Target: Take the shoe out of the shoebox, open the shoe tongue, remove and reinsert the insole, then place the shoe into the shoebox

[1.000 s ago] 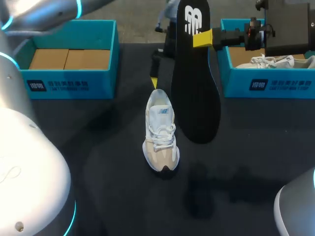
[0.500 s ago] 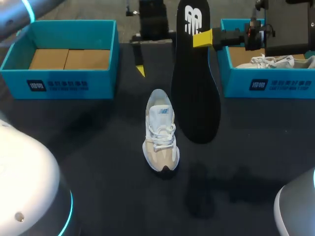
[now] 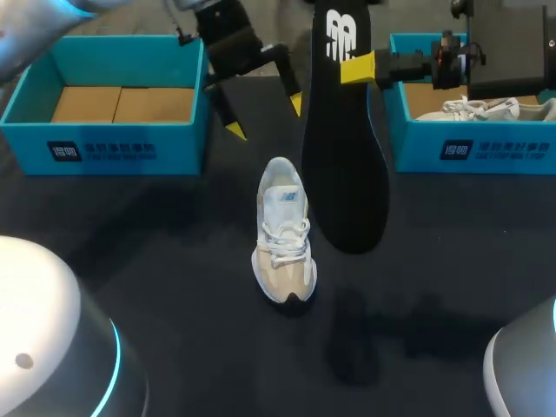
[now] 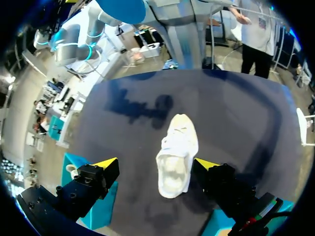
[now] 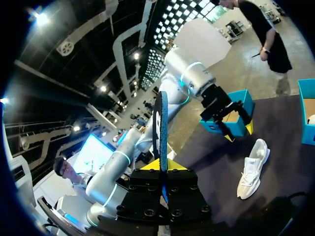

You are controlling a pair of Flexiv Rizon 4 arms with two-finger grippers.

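Black, smooth and long with a rounded outline, the insole (image 3: 343, 148) hangs upright in the air above the bench (image 3: 174, 287), just right of the middle; a white logo marks its upper, narrower end, and its wider end hangs lowest. The right gripper (image 3: 358, 67) pinches it near that upper end, coming in from the far right; in the right wrist view the insole stands edge-on as a thin blue-black blade clamped between the two yellow tips.

The shoe (image 3: 284, 233) stands on its sole at the bench's middle, just left of the hanging insole; its upper is white with a beige toe panel and a dark toe tip, its white laces are loosely crossed, and the toe points to the near edge. In the left wrist view its mouth gapes wide and pale.

The left gripper (image 3: 265, 117) hangs over the far part of the bench, beyond the shoe's heel; its fingers are spread wide and touch nothing.

The left shoebox (image 3: 113, 152), teal card with a brown floor, sits lidless at the far left corner; the right shoebox (image 3: 469, 148), the same teal, sits at the far right corner and holds a second shoe (image 3: 486, 109), pale and laced.
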